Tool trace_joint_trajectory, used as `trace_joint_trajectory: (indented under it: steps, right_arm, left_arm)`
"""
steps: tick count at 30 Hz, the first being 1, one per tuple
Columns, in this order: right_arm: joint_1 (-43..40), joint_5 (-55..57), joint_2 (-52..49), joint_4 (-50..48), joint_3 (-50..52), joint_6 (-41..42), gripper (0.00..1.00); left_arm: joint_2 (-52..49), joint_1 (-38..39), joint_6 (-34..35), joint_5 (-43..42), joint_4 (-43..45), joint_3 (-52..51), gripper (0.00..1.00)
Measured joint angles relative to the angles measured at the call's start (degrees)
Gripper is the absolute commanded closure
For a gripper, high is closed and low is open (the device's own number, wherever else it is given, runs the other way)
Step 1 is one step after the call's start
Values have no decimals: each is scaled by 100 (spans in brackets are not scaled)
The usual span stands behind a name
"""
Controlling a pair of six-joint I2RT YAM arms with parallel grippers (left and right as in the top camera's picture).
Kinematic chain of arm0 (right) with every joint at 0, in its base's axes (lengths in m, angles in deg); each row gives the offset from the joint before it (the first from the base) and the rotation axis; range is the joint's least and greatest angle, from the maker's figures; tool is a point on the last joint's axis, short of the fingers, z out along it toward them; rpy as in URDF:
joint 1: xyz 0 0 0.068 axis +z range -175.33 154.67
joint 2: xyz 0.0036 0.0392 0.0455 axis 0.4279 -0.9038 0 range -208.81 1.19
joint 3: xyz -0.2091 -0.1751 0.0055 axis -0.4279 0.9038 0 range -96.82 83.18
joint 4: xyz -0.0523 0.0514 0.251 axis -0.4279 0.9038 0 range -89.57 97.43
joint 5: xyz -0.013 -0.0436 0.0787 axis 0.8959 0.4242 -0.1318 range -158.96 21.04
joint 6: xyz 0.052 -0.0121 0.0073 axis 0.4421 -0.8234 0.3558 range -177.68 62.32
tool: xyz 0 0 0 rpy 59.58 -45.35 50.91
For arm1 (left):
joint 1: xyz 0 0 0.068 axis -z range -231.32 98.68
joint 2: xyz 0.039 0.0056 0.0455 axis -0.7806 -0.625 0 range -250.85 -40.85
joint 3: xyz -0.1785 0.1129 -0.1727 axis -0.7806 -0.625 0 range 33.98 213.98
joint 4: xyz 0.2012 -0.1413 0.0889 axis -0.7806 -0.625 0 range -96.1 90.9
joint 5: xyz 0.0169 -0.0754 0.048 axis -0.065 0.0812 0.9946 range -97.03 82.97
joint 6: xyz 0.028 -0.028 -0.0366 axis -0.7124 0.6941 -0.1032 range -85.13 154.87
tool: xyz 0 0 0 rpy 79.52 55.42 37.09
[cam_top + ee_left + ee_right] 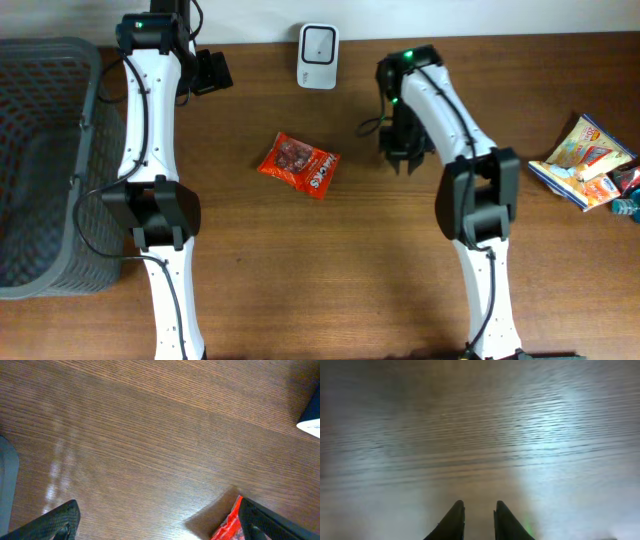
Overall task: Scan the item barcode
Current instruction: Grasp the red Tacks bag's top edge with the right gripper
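Left of the candy bag (299, 166), the left gripper (211, 72) is hanging with its jaws spread wide, holding nothing. The candy bag is lying flat on the table (330, 280), below the scanner (318, 43). It looks light, soft and crinkly, likely slippery, so pinching a sealed edge seems best. Right of the bag, the right gripper (476, 516) is showing fingers nearly together over bare wood, gripping nothing.

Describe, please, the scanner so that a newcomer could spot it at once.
Look along the far edge of the wooden table, between the two arms. The scanner is the small white box with a dark window, standing just beyond the red candy bag; the arms nearby are white too.
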Motion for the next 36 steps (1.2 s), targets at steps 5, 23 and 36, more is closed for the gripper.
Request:
trace_joint_trajectory:
  steps: [5, 23, 36]
  right_arm:
    - [74, -466, 361, -302, -660, -737, 2]
    - [1906, -299, 492, -3604, 863, -3132, 16]
    - [1906, -203, 479, -4660, 1821, -3217, 68]
  left_arm:
    - [0, 0, 0, 0, 2, 0, 1]
    - [0, 0, 0, 0, 2, 0, 1]
    - [0, 0, 0, 0, 0, 0, 1]
